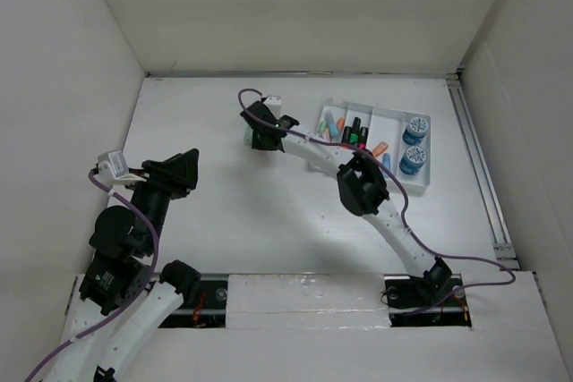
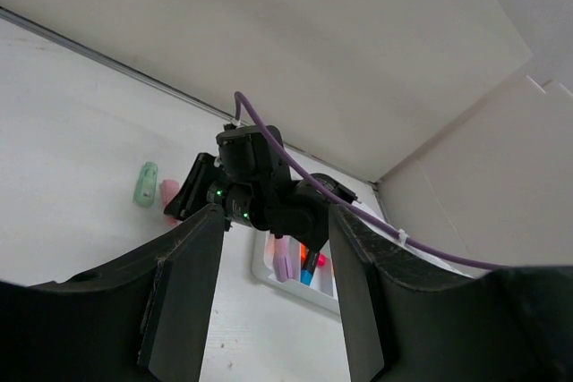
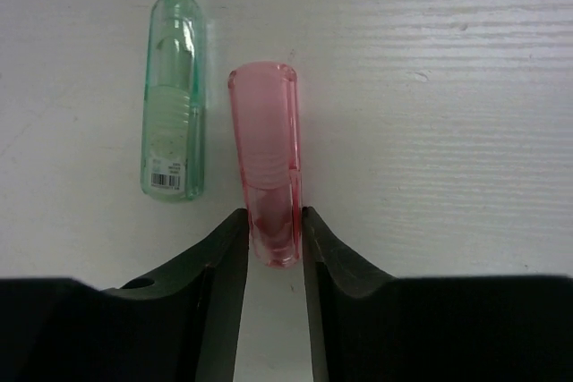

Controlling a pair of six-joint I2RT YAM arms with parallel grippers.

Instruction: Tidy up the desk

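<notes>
Pink tube (image 3: 266, 176) of clear plastic noted flat on desk (image 1: 269, 221), left of tray (image 1: 421, 181), green tube (image 3: 175, 96) alongside. Clamped at near end by right gripper (image 3: 273, 221) jaws. Judged light, stiff, slick, liable to roll; better held mid-barrel. Left gripper (image 2: 275, 221) jaws apart, empty, well left of tray. Desk hard, matte, beneath tray.

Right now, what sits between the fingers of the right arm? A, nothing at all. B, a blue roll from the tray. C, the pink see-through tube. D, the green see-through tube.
C: in the right wrist view the near end of the pink tube sits between the two fingers, which press against its sides, while the green tube lies free beside it on the desk.
</notes>
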